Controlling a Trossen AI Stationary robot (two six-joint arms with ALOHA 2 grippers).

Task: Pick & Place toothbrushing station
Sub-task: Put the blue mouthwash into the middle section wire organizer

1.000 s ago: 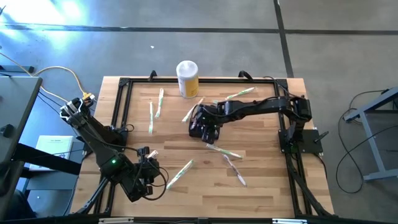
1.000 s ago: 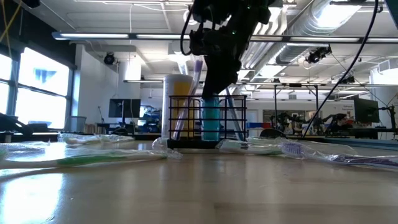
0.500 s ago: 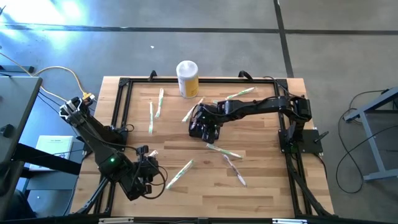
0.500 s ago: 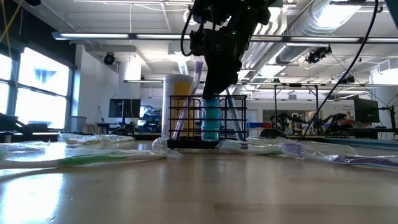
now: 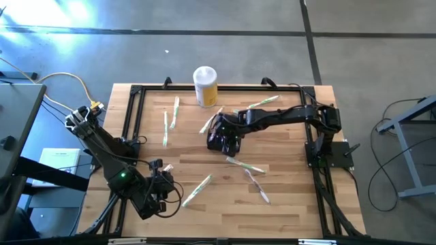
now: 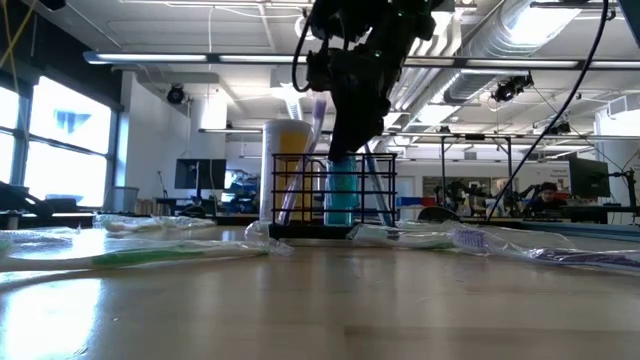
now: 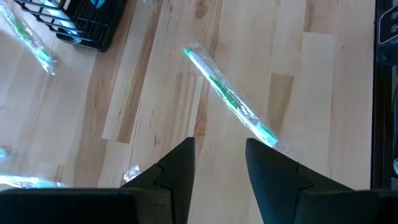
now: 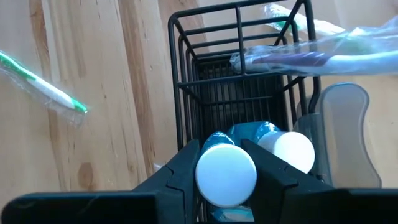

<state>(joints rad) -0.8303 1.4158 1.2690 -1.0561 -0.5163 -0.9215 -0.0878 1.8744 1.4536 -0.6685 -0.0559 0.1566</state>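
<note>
- The toothbrushing station (image 5: 223, 136), a small black wire-mesh basket, stands upright near the middle of the surface (image 5: 286, 204), in front of the yellow-and-white canister (image 5: 205, 86)
- The right pincer (image 8: 225, 163) is lowered into the basket from above; its fingers are clamped on a white-capped teal tube (image 8: 226, 175) (a second white-capped tube (image 8: 287, 150) stands touching it in the same compartment)
- A bagged purple toothbrush (image 8: 311, 53) leans across the basket's far rim; in the low view it rises above the wire wall
- The left pincer (image 7: 217, 163) waits at the near left of the surface with its fingers apart and nothing between them, looking down on a wrapped green toothbrush (image 7: 230, 99)
- Several more wrapped toothbrushes lie scattered on the wood, one of them (image 5: 244, 165) just in front of the basket
- Judgement: the step in hand looks like seating the tube in the basket. To do it well, lower until the tube rests on the mesh floor, part the fingers only enough to clear the cap, then lift straight up
- Risk: a sideways withdrawal could snag the wire, tip the light basket or knock the neighbouring tube and the leaning brush
</note>
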